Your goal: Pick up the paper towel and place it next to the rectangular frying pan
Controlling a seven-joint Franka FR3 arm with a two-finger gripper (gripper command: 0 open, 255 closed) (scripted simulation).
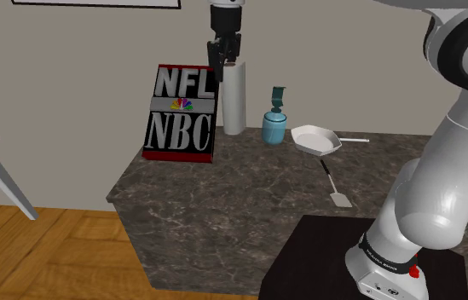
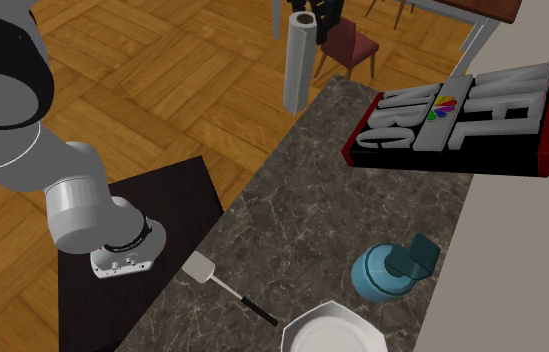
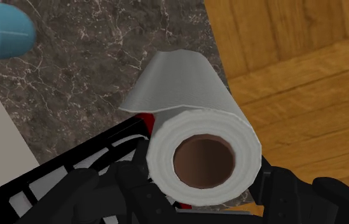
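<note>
The gripper [image 1: 225, 58] pinches the top of the upright paper towel roll [image 1: 234, 102] beside the NFL-NBC box [image 1: 181, 115] at one end of the counter [image 1: 240, 200]; whether its base is off the stone I cannot tell. The carry remains: the white frying pan [image 1: 314, 139] lies toward the other end, near the soap dispenser [image 1: 274, 126] and spatula [image 1: 339, 199], bare stone between

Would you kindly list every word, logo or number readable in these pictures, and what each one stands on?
"NFL": white letters, upper row on the black and red box.
"NBC": white letters, lower row of that box, below a coloured peacock logo.
Too small to read: lettering on the black band low on the arm.
</note>
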